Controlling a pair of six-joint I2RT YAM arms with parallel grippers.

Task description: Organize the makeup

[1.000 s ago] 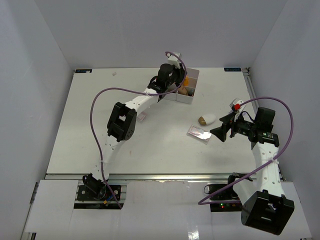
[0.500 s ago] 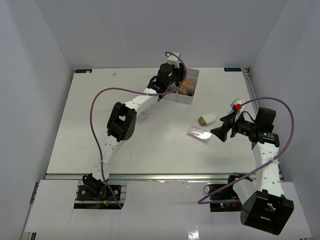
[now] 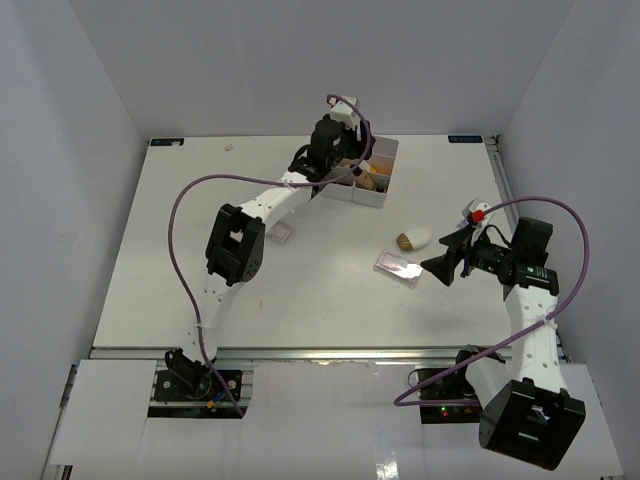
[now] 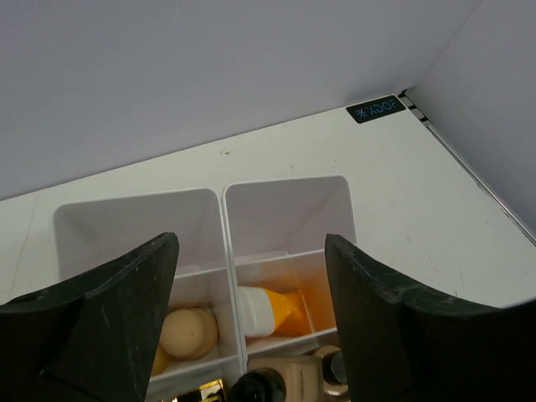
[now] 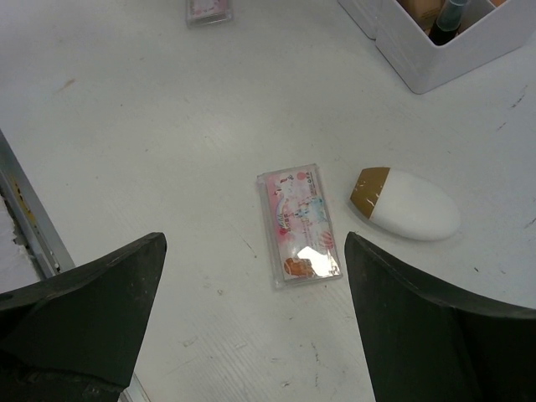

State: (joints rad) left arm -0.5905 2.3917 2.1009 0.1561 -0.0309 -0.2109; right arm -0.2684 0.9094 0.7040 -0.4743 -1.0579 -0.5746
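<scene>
Left gripper (image 4: pixel 251 243) hangs over white box (image 4: pixel 223 194), fingers spread wide, nothing between them. I see bare floor in two far compartments, so room to go down there. Nearer compartments blocked by orange tube (image 4: pixel 276 306) and egg sponge (image 4: pixel 188 331). Back wall (image 4: pixel 209 67) near behind box.

Right gripper (image 5: pixel 253 243) spread wide above pink packet (image 5: pixel 300 224). White-gold piece (image 5: pixel 410 203) just beside packet, narrow gap between. Bare table (image 5: pixel 126 126) on packet's other side.

Left arm (image 3: pixel 270 205) and purple cable (image 3: pixel 185 215) cross table's left half. Second pink packet (image 3: pixel 285 233) lies just beside arm.
</scene>
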